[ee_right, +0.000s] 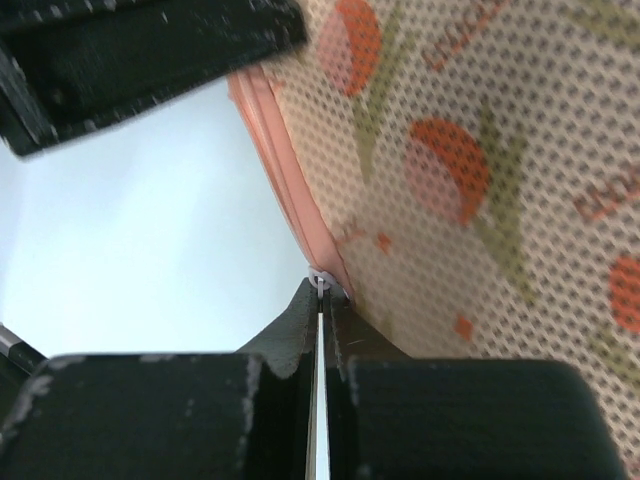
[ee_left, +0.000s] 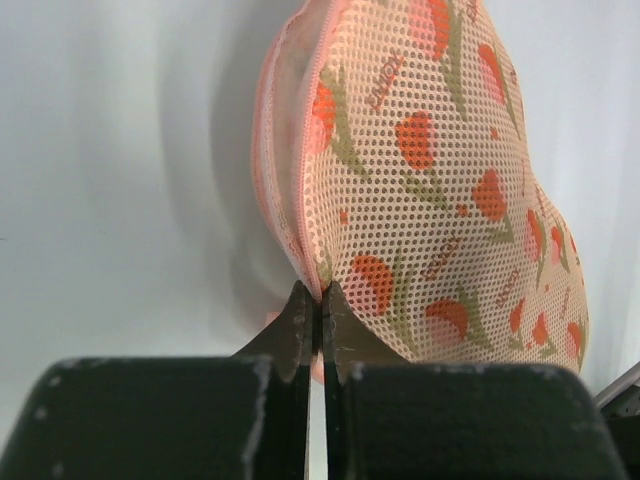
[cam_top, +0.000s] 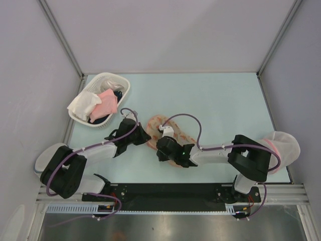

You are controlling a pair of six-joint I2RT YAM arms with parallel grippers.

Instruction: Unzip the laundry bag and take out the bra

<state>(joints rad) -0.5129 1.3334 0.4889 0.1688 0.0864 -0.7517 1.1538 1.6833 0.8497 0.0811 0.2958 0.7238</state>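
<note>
The laundry bag, a beige-pink mesh pouch with orange-red flowers, lies mid-table between my two grippers. My left gripper is shut on the bag's pink edge seam, and the bag fills the upper right of that wrist view. My right gripper is shut on the small white zipper pull at the bag's pink zipper edge; the bag's mesh fills the right of that view. The zipper looks closed. No black bra shows; it is hidden.
A white basket at the back left holds a pink cloth, a white cloth and dark fabric. A white mesh dome with a pink rim sits by the right arm's base. Grey walls enclose the table.
</note>
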